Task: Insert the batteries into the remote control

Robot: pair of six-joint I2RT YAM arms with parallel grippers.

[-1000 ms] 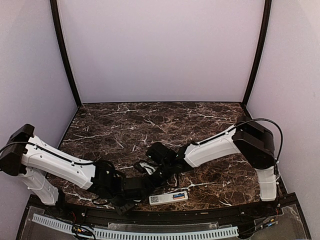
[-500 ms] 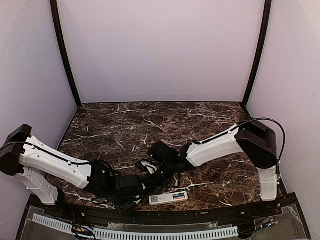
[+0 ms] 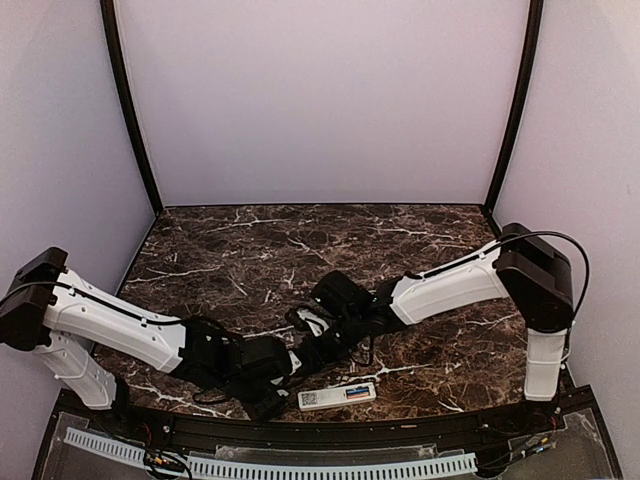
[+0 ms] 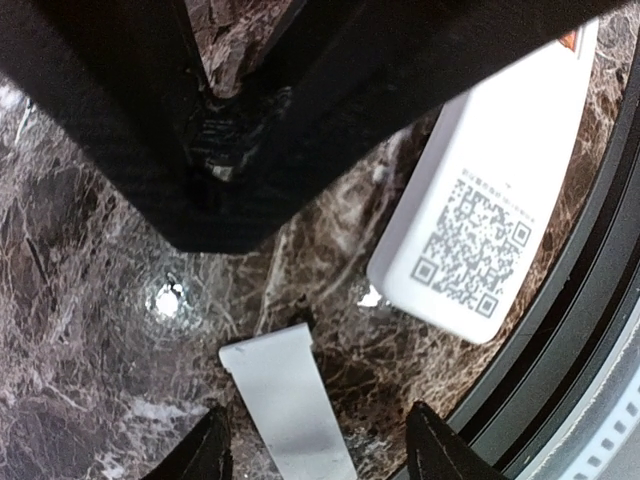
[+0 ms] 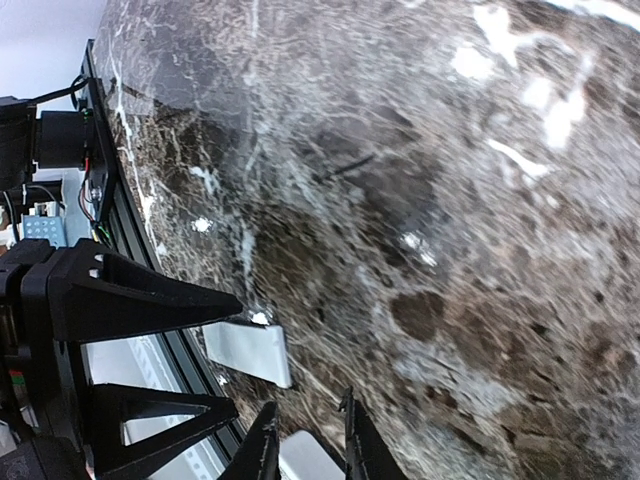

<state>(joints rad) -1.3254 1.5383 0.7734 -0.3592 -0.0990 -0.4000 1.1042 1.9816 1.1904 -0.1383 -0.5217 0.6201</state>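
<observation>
Remote control (image 3: pixel 337 396) just beside near table edge (image 3: pixel 420 409)

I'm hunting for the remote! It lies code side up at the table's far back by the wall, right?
No. The remote control lies code side up at the near edge of the table, not the far back; the top external view shows it.

QR code on remote control (image 4: pixel 487 190), small print above illegible

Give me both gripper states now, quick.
Left gripper: open, straddling the white strip, not gripping it.
Right gripper: slightly open, nothing between its tips.
</observation>
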